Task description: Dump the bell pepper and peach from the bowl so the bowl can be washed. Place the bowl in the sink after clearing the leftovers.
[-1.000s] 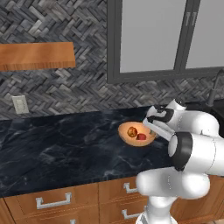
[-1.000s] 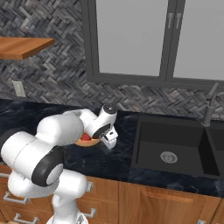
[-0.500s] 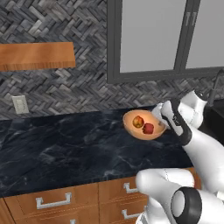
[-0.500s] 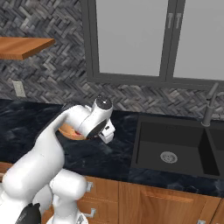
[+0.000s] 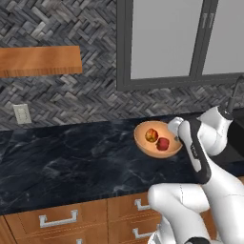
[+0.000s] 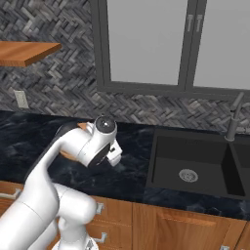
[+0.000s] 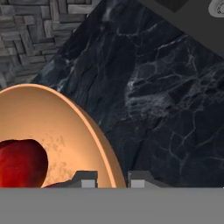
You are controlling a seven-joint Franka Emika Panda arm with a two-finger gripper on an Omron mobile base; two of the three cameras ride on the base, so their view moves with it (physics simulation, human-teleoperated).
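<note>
Tilting toward the camera at the right centre of the left base view, the bowl [image 5: 157, 139] sits held by its right rim, just above the black marble counter [image 5: 71, 162]. Inside it lie the peach [image 5: 151, 135], toward the upper left of the bowl's hollow, and the bell pepper [image 5: 163, 144] just lower right of it, the two nearly touching. In the hand view the bowl's rim [image 7: 105, 153] runs up between the two fingertips [image 7: 85, 180], so the jaws [image 7: 111, 180] are narrowed onto that rim, one tip inside the hollow and one outside; the peach shows at the lower left. In the right base view the white arm hides most of the bowl [image 6: 82, 126], and the sink [image 6: 195, 166] lies well apart at the right, its faucet [image 6: 233, 117] at the far edge.
</note>
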